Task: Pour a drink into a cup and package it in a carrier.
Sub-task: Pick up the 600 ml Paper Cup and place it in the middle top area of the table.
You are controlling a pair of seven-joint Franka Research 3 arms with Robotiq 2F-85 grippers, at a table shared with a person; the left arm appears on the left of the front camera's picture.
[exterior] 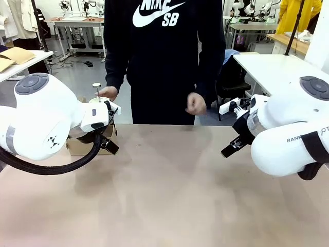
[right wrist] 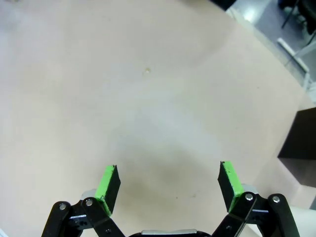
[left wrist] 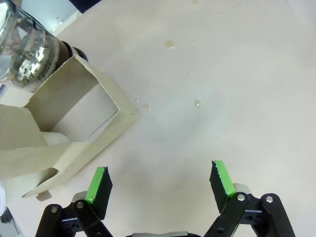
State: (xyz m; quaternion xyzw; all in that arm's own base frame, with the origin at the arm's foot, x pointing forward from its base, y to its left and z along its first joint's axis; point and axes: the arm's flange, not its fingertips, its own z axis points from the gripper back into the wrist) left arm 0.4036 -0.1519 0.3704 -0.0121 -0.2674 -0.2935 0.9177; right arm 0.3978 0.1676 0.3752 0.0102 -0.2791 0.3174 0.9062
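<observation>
The brown cardboard carrier (left wrist: 74, 123) lies on the table at the left of the left wrist view, one pocket open toward me. In the front view the carrier (exterior: 77, 146) is mostly hidden behind my left arm. A clear glass jar (left wrist: 24, 54) stands just beyond it, with something dark at its lower end. The person's hand (exterior: 108, 92) is at a metal-topped thing above the carrier. The cup partly shows at the lower right corner of the right wrist view. My left gripper (left wrist: 160, 180) is open over bare table, right beside the carrier. My right gripper (right wrist: 168, 185) is open and empty above bare table at the right.
A few small drops (left wrist: 196, 103) dot the table (exterior: 169, 195) near the carrier. The person's other hand (exterior: 195, 104) hangs at the far edge. A dark block (right wrist: 298, 143) sits on the table near its edge in the right wrist view.
</observation>
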